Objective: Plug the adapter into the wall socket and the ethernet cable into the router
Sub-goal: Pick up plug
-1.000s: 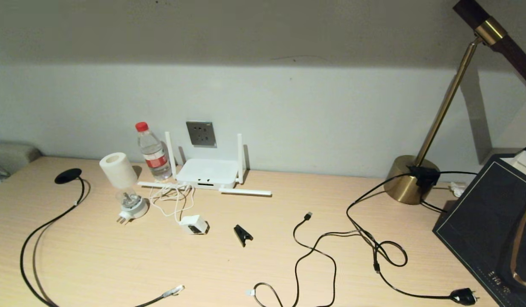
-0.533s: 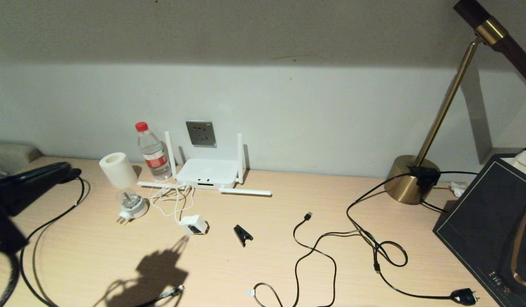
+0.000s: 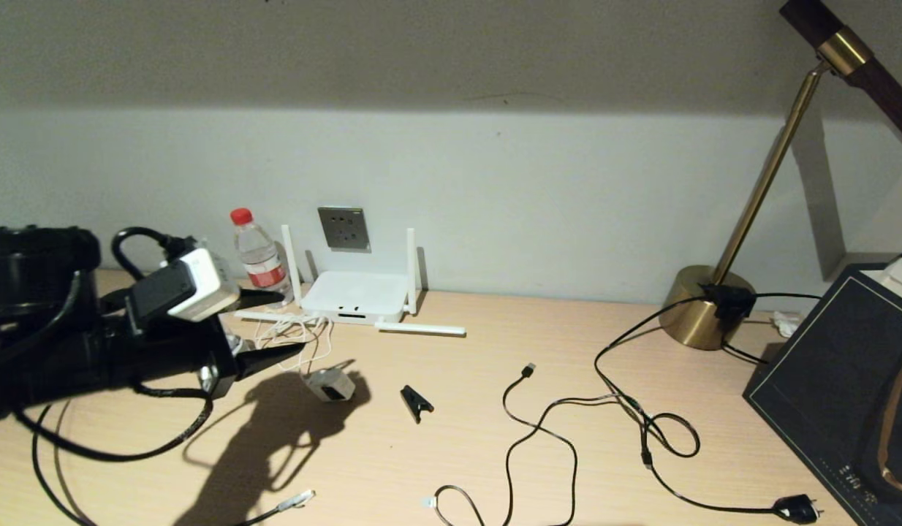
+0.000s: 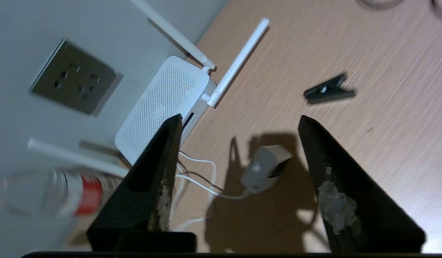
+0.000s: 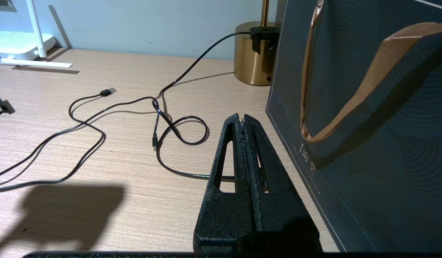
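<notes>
The white adapter (image 3: 332, 384) lies on the desk in my arm's shadow, dark face toward the front, its thin white cord running back to the router (image 3: 356, 296). My left gripper (image 3: 290, 323) hovers open just left of it; in the left wrist view the adapter (image 4: 265, 168) sits beyond and between the spread fingers of the gripper (image 4: 239, 120), untouched. The dark grey wall socket (image 3: 344, 228) is on the wall above the router (image 4: 163, 107). The ethernet cable's clear connector (image 3: 296, 501) lies at the front edge. My right gripper (image 5: 241, 116) is shut and empty, parked beside the bag.
A water bottle (image 3: 259, 257) stands left of the router. A black clip (image 3: 416, 402) lies right of the adapter. A thin USB cable (image 3: 528, 370), a lamp cord with a black plug (image 3: 794, 506), a brass lamp base (image 3: 703, 307) and a dark bag (image 3: 838, 380) fill the right side.
My left arm has swung in from the left edge to hover beside the adapter, covering the small lamp and casting a shadow over the adapter. Nothing on the desk has moved.
</notes>
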Robot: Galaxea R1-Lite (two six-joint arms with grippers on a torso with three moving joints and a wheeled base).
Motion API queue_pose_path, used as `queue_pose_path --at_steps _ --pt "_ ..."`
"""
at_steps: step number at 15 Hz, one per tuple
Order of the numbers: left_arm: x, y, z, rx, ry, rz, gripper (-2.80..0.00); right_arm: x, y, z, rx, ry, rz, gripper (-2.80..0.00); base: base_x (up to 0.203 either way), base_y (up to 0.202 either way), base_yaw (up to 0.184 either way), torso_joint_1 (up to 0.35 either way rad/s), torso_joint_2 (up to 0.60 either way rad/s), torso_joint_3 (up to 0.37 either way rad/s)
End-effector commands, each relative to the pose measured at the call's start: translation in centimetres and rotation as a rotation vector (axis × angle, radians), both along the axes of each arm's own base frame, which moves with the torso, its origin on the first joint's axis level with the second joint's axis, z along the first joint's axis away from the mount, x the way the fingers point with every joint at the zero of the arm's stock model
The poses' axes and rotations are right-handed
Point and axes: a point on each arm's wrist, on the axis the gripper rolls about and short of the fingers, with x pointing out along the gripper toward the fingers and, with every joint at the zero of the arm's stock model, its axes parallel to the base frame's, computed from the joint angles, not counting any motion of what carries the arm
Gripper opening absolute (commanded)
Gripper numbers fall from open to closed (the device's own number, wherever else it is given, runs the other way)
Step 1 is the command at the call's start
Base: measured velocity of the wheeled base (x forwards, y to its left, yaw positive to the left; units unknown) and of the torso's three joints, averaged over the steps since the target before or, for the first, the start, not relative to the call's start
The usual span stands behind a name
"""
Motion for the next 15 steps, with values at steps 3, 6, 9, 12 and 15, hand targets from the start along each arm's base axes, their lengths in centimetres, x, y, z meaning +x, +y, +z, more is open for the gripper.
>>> queue_pose_path --at_steps 3,6,9,12,15 --pt "5.1 -0.4 -2.5 0.327 0.146 -0.286 0.0 0.3 0.0 -1.0 0.0 0.035 -0.001 -2.8 0.0 0.0 0.0 0.0 0.0 0.0" --pt "6.5 -0.6 -0.7 0.446 0.254 -0.446 0.0 0.3 0.0 -1.0 0.0 0.035 0.0 -2.8 0.0 0.0 0.0 0.0 0.0 0.0" --pt "7.2 -2.2 -2.0 0.519 0.364 -0.564 0.0 0.3 0.0 -1.0 0.0 0.035 0.001 -2.8 0.0 0.0 0.0 0.0 0.0 0.0" --pt "7.6 -3.0 -2.8 0.56 0.405 -0.519 0.0 0.3 0.0 -1.0 0.001 0.035 0.001 -2.8 0.0 0.0 0.0 0.0 0.0 0.0" --pt "8.8 -3.2 -4.5 0.552 0.451 -0.484 0.0 0.3 0.0 -1.0 0.0 0.035 -0.001 -2.8 0.0 0.0 0.0 0.0 0.0 0.0"
